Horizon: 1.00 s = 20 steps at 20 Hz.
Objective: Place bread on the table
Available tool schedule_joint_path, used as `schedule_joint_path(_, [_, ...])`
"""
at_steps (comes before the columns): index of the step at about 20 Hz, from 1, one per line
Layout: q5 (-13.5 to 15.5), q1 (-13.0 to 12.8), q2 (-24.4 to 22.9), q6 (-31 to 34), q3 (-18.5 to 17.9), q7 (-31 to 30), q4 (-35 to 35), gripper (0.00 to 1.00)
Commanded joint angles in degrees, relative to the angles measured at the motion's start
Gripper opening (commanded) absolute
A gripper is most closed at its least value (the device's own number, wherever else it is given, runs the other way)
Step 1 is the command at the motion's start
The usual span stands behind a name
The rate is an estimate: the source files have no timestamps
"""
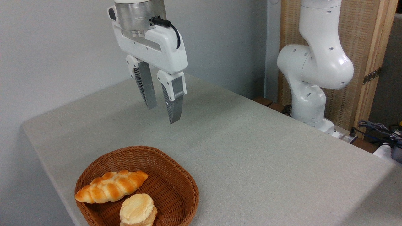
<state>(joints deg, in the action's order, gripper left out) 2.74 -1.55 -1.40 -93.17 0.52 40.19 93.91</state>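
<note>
The bread (111,186), a braided golden-orange loaf with paler creases, lies in a brown woven basket (176,175) at the near left of the desk (267,163). It rests along the basket's left side, its left tip propped over the rim and its right tip pointing toward the middle. Just in front of it, touching or nearly touching its lower edge, sits a small round pale-yellow bun (138,209); the bottom of the bun is cut off by the picture's edge, so how it sits on the basket floor is hard to judge.

The gripper (162,113) hangs in the air above the desk, well apart from the basket and farther back. Its jaws stand open with a clear gap between the two ribbed grey fingers (146,88), and nothing is held between them. The fingers point downward, tilted slightly to the right. A black cable (171,26) loops from the metal wrist above the white gripper body.

At the right, beyond the desk's far edge, stands the arm's white base and lower joints (314,69), in front of a wooden-framed panel (370,47). Some cables (377,128) lie at the far right.
</note>
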Motion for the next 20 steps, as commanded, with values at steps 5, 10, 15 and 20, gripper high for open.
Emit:
schedule_joint_path(5, [0.1, -0.4, 3.2, -17.3, 0.0, 0.8, 0.1, 1.0])
schedule_joint_path(10, [-0.6, -0.5, 5.4, -26.4, 0.9, 0.9, 3.3, 1.0])
schedule_joint_path(15, [-0.5, -0.5, 7.5, -29.6, 1.8, 0.9, 6.5, 1.0])
schedule_joint_path(20, [-0.7, -0.5, 10.4, -40.2, 3.7, 0.7, 10.7, 1.0])
